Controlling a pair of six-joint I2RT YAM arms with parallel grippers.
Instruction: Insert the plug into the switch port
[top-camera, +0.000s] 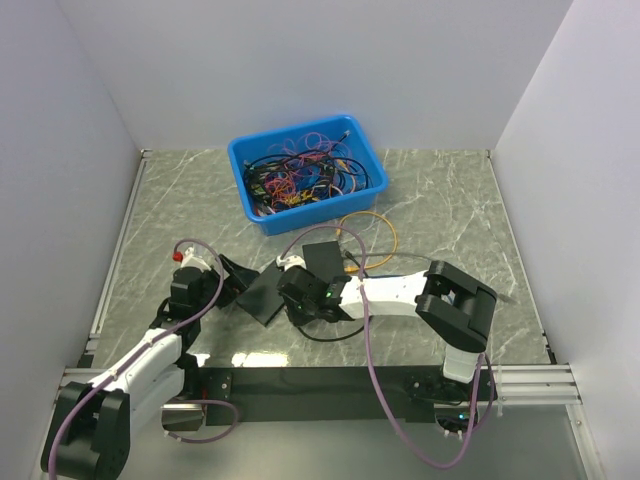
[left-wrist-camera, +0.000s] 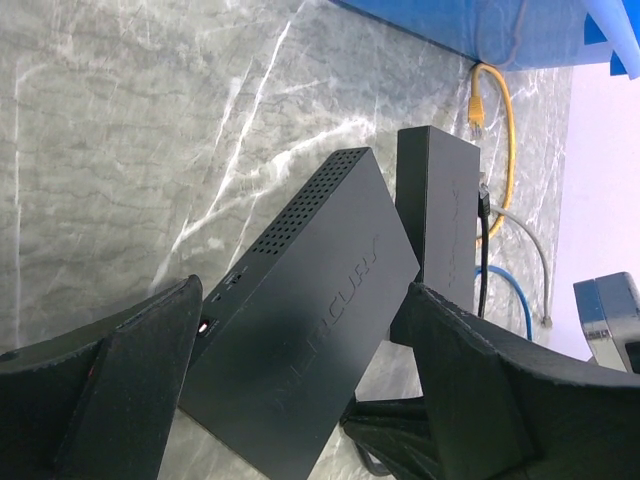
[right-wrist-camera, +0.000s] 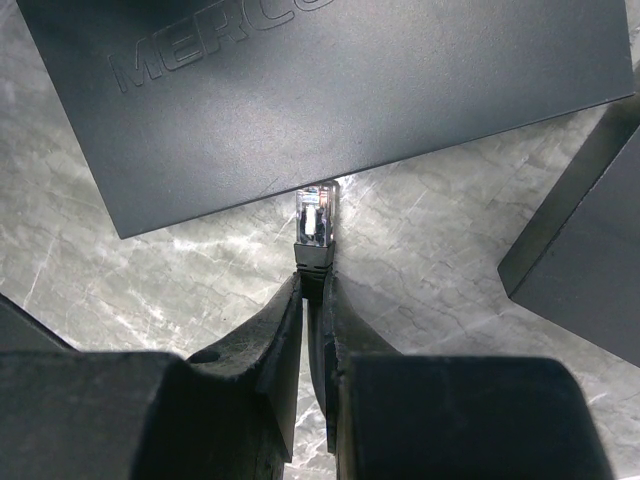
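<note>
Marbled table (top-camera: 440, 200), matte boxy switch (right-wrist-camera: 330, 90).

Clear plug (right-wrist-camera: 314, 212) at edge of flat black switch (right-wrist-camera: 330, 90) — touching.

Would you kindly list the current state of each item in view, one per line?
Black Mercury network switch: tilted on the marble table, between the left gripper's fingers, untouched.
Clear-tipped black cable plug: pinched at its boot, tip at the switch's edge, not yet inserted.
Left gripper: open.
Right gripper: shut on the plug.
Second black box: standing beside the switch.
Blue plastic bin: full of tangled cables.
</note>
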